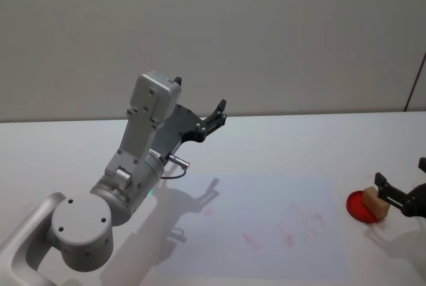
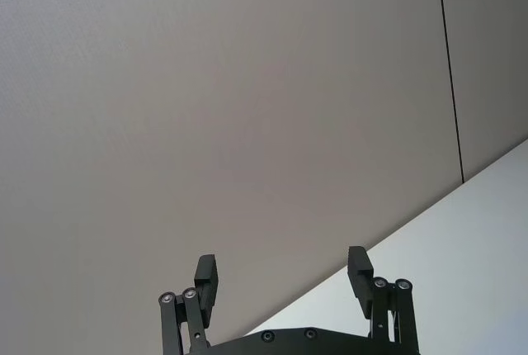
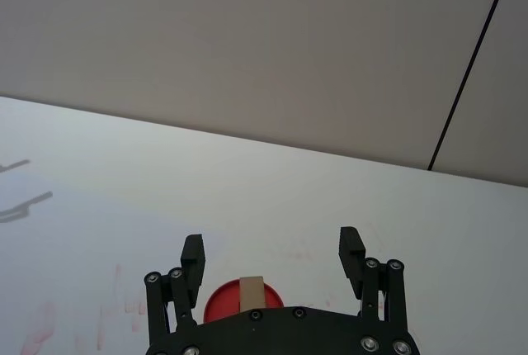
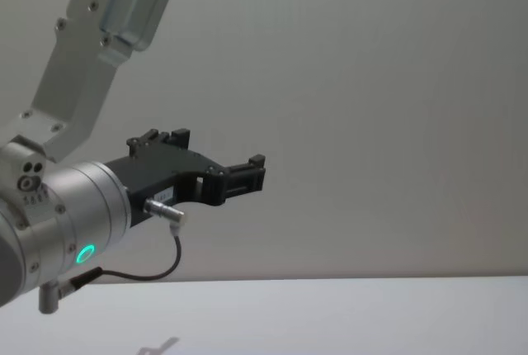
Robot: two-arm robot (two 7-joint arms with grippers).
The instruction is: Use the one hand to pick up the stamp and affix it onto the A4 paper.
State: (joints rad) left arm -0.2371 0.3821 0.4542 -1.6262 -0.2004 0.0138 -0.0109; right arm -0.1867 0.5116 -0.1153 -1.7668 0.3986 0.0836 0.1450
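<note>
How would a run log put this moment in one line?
right hand open near stamp | stamp on red pad | left hand raised, open

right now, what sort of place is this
Probably a robot test bench: a white table against a bare wall, an A4 paper with red marks, and the right tool open by the stamp.

The stamp (image 1: 375, 203) is light-brown wood and the round pad (image 1: 358, 206) is red. The paper (image 1: 266, 196) is white with faint pink-red smears. The right claw (image 3: 272, 248) and left claw (image 2: 282, 262) are black. The left arm (image 4: 74, 206) is silver-grey with a green light (image 4: 85, 253), and the tabletop (image 1: 299, 146) is white.
</note>
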